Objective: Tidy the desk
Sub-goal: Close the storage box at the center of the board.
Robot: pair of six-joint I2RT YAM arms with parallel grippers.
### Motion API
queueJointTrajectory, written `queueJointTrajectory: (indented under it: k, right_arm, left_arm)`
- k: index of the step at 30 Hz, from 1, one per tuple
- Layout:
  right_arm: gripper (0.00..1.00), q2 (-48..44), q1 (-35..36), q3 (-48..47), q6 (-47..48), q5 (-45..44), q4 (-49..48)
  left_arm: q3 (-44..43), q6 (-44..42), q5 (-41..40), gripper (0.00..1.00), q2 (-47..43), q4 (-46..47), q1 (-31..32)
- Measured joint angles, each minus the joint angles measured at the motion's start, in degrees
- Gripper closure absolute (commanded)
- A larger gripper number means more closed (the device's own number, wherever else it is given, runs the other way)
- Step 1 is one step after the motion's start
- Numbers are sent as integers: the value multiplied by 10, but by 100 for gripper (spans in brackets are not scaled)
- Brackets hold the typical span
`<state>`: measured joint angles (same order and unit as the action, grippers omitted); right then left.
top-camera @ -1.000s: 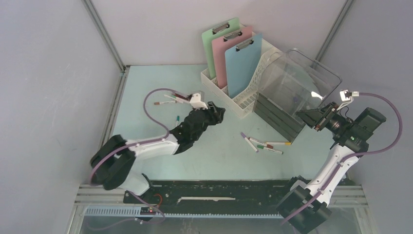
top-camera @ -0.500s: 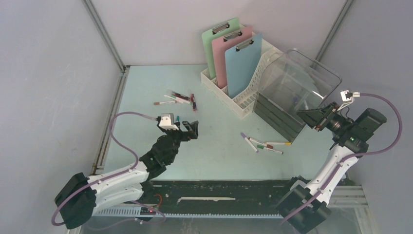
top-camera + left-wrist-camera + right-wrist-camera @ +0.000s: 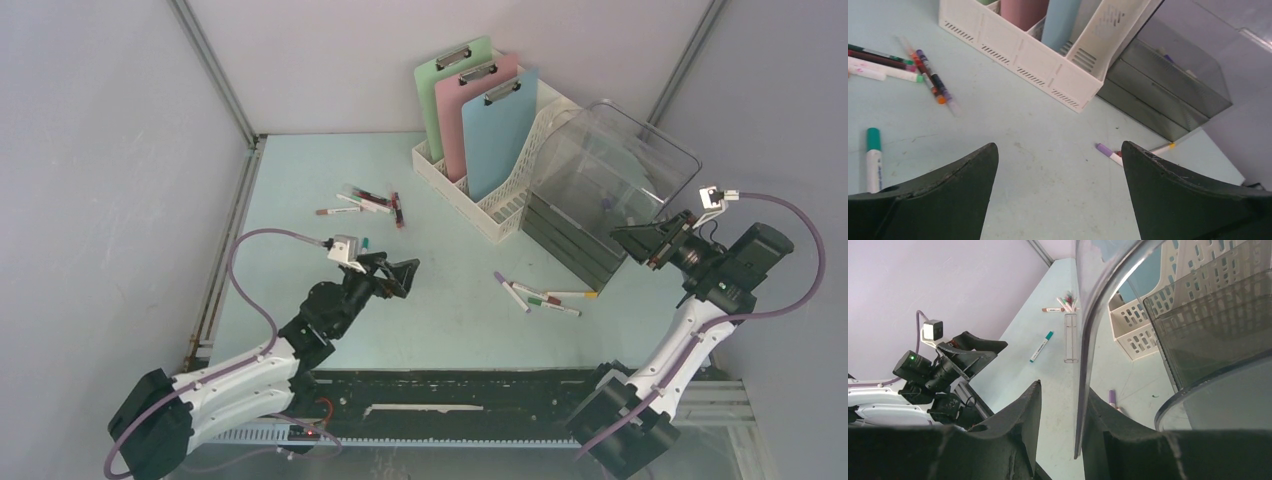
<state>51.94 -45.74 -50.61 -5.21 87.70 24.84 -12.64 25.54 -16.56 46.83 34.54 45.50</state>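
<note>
The desk [image 3: 300, 170] is a pale mint-blue tabletop. Several markers [image 3: 365, 202] lie in a loose cluster at its left middle, and one green-capped marker [image 3: 873, 155] lies apart nearer me. More markers [image 3: 540, 296] lie at the right middle, a purple-capped one [image 3: 1108, 152] among them. My left gripper [image 3: 403, 272] [image 3: 1059, 145] hovers open and empty over bare desk between the two groups. My right gripper [image 3: 630, 238] [image 3: 1063, 387] stands open astride the wall of a tilted clear plastic box [image 3: 610, 170]. That wall rests against one finger, with a gap to the other.
A white file rack [image 3: 480, 205] at the back holds green, pink and blue clipboards [image 3: 497, 130] upright. A dark drawer unit [image 3: 570, 235] sits under the clear box. Grey walls close in the left, back and right sides. The arm rail runs along the near edge.
My left arm pulled back from the marker cluster toward the near edge and its jaws opened wide, empty. The right gripper stayed at the box wall, barely moving.
</note>
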Motion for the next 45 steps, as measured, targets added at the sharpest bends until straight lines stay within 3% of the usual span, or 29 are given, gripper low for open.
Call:
queueJointTrajectory:
  k: [8,20,32,37,45]
  right_arm:
    - [59,-4,4,0,3,0,0]
    - [58,-7,17,1,11,-2,1]
    - [58,-21,16,2,34,-18,21]
    - [57,-28,16,3,39,-27,30]
    - [57,-30,17,2,85,-49,74]
  left_arm:
    - [0,65,82,0,2,10,-26]
    - [0,145,141,0,42,16,-29]
    - [-15,124,191,0,30,26,-47]
    - [-36,137,229,0,103,106,-48]
    - [-66,229,316,0,283,253,-51]
